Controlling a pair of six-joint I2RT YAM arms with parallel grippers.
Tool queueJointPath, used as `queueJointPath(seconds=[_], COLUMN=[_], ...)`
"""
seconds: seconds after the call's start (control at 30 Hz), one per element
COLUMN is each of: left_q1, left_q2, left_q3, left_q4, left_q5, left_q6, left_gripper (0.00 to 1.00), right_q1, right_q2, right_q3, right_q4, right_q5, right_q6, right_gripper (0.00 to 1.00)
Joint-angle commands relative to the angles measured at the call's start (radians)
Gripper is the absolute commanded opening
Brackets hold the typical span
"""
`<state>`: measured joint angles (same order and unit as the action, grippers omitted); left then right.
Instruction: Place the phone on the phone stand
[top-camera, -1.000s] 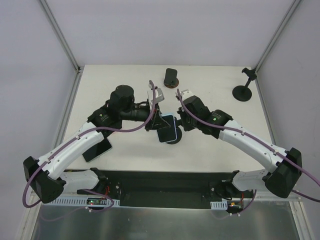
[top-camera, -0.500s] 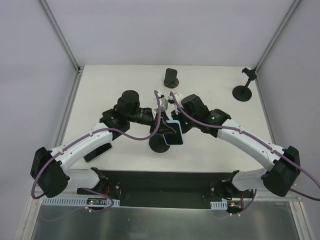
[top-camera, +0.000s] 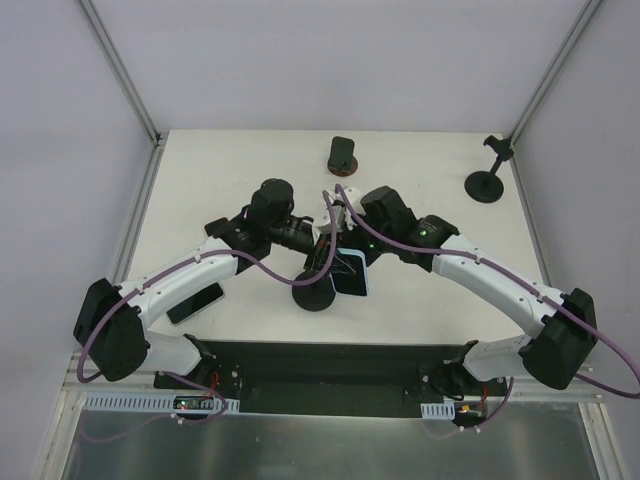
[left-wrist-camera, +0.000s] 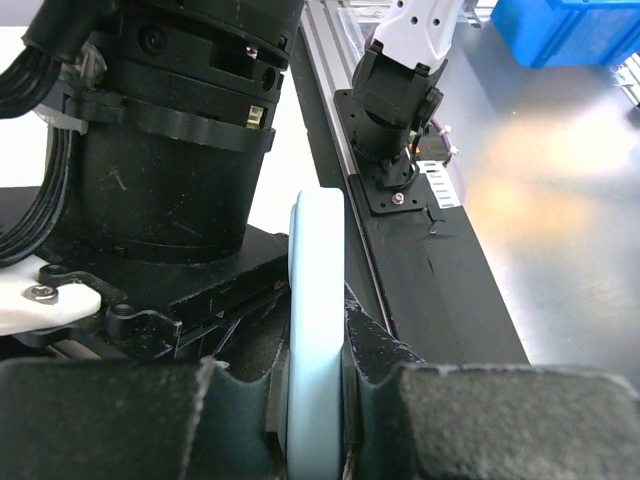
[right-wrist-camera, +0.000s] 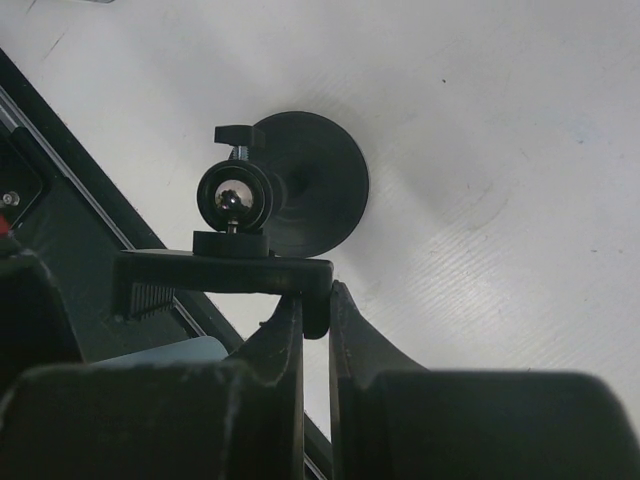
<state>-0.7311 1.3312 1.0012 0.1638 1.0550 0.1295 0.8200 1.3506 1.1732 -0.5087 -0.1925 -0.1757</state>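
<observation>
The phone (top-camera: 351, 272), dark-screened with a light blue case, is held on edge in my left gripper near the table's front middle. My left gripper (top-camera: 327, 256) is shut on it. In the left wrist view its blue edge (left-wrist-camera: 316, 300) runs between my fingers (left-wrist-camera: 395, 360), with the gripper (left-wrist-camera: 318, 365) closed round it. The black phone stand (top-camera: 314, 293) has a round base (right-wrist-camera: 318, 185), a ball joint (right-wrist-camera: 233, 197) and a clamp bar (right-wrist-camera: 220, 272). My right gripper (right-wrist-camera: 316, 300) is shut on the end of that bar and also shows in the top view (top-camera: 347, 238). A phone corner (right-wrist-camera: 170, 352) shows beneath the bar.
A second dark phone (top-camera: 195, 302) lies flat at the front left. Another black stand (top-camera: 487, 180) is at the back right. A small dark holder on a round base (top-camera: 342, 155) is at the back middle. The black mounting rail (top-camera: 330, 365) runs along the near edge.
My left arm has swung right and nearer, carrying the phone with it. The stand's base has shifted left and toward the front edge. Both grippers stay shut.
</observation>
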Motion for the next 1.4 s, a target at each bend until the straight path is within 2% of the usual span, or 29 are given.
queueJointPath(seconds=[0.0,0.33,0.6,1.0,1.13,1.37], left_q1=[0.03,0.085,0.087,0.093,0.099,0.101], left_q2=[0.031,0.092,0.094,0.105,0.118,0.154], left_q3=[0.063,0.108,0.131,0.154,0.171,0.209], left_q4=[-0.009,-0.046,-0.191,-0.263,-0.28,-0.374], left_q5=[-0.035,0.045,-0.045,-0.073,-0.04,0.016], left_q6=[0.101,0.079,0.2,0.255,0.249,0.283], left_gripper=[0.0,0.0,0.0,0.0,0.0,0.0], right_q1=[0.022,0.021,0.007,-0.016,-0.027,-0.054], right_q2=[-0.004,0.024,0.024,0.018,0.038,0.045], right_q3=[0.06,0.079,0.085,0.091,0.101,0.128], right_q4=[0.019,0.001,-0.048,-0.122,-0.148,-0.231], right_q5=[-0.171,-0.254,-0.306,-0.387,-0.45,-0.464], right_q6=[0.028,-0.027,-0.08,-0.16,-0.203,-0.281], right_gripper=[0.01,0.0,0.0,0.01,0.0,0.0])
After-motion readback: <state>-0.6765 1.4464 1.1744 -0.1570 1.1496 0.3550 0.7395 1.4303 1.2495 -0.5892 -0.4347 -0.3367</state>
